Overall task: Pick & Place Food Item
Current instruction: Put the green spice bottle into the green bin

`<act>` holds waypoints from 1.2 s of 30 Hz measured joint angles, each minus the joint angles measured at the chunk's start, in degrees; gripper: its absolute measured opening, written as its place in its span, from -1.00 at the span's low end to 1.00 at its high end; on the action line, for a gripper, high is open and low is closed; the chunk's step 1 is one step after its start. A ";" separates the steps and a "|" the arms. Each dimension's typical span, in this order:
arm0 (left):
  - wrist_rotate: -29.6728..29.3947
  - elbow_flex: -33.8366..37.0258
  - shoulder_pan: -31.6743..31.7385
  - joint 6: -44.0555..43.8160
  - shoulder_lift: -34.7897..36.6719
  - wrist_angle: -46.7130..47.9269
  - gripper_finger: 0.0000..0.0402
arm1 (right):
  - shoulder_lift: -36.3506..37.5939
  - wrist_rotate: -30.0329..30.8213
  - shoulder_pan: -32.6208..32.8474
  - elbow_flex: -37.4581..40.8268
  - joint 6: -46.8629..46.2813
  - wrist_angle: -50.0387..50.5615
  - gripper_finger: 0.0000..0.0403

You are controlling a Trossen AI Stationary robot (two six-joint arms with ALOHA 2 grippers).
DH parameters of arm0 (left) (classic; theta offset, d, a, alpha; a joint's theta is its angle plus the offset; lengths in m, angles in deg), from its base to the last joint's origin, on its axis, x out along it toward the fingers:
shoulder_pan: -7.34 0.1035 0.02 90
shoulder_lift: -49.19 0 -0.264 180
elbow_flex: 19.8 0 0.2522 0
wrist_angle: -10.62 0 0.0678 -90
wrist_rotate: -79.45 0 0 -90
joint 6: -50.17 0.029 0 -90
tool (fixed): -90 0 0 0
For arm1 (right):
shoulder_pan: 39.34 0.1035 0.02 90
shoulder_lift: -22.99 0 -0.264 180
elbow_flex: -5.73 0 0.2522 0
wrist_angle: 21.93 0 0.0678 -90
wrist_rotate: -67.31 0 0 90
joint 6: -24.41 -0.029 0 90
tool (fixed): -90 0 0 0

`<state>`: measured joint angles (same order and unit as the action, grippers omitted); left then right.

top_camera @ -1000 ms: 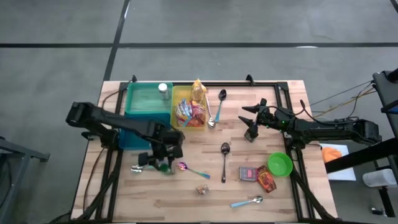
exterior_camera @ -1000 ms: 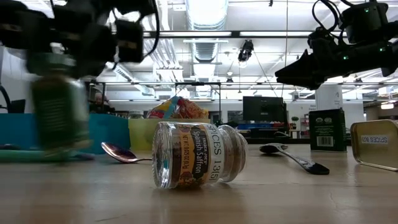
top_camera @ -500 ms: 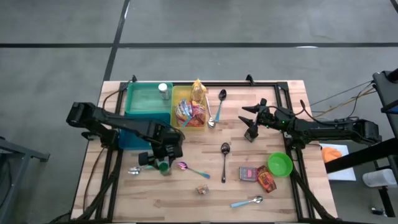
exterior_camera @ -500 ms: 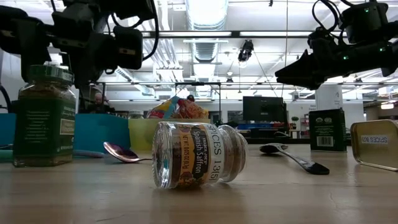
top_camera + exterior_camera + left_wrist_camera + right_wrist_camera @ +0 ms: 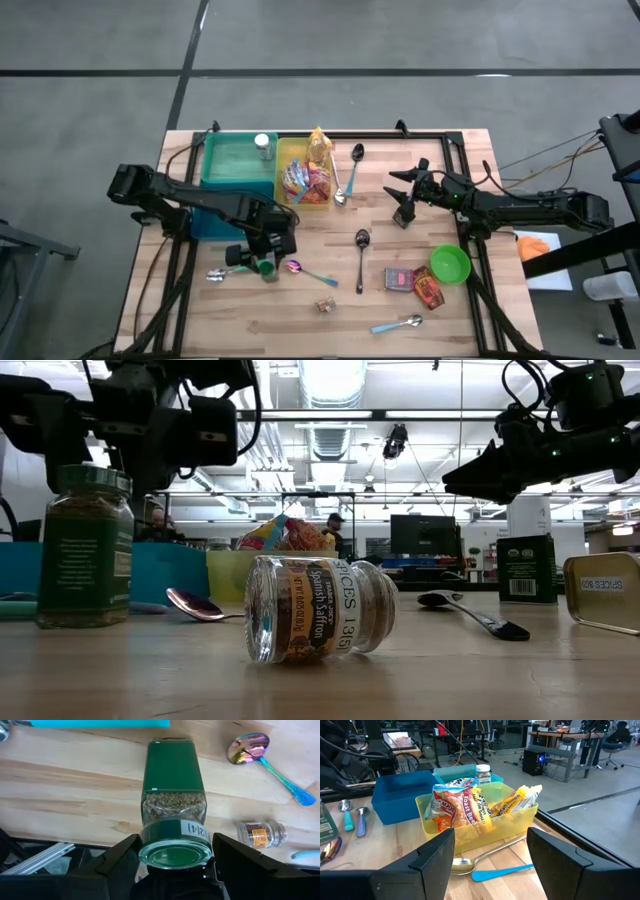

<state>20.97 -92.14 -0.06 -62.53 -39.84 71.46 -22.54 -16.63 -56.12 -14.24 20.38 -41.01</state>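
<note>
The left pincer [image 5: 262,262] hangs right over the green jar [image 5: 174,800], fingers [image 5: 117,858] spread either side of its lid, clear of it. The jar stands upright on the counter [image 5: 320,330], just beside the blue bin [image 5: 236,170]. The right pincer [image 5: 402,195], apart and empty, waits beyond the yellow bin [image 5: 292,176].

A herb jar [image 5: 266,267] stands upright left of a spoon [image 5: 306,272], under the left gripper [image 5: 262,253].
</note>
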 joint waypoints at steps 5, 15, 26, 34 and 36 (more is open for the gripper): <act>-0.01 0.00 0.00 0.18 0.00 -0.63 0.27 | -0.01 0.02 0.01 0.00 0.00 0.00 0.22; -0.01 0.00 0.00 0.23 0.00 -1.10 0.27 | 0.01 0.00 0.01 0.00 0.00 0.00 0.22; 0.01 0.00 -0.02 0.38 0.00 -1.21 0.27 | 0.01 0.00 -0.01 0.00 0.00 0.00 0.22; -0.01 0.00 -0.02 0.36 0.02 -1.43 0.27 | 0.01 0.00 0.00 0.00 0.13 0.00 0.22; 0.01 0.00 -0.02 0.37 0.02 -1.45 0.27 | 0.00 0.00 0.00 0.00 0.11 0.00 0.22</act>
<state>20.98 -92.14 -0.08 -62.16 -39.82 70.01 -22.55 -16.63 -56.12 -14.24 20.49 -41.01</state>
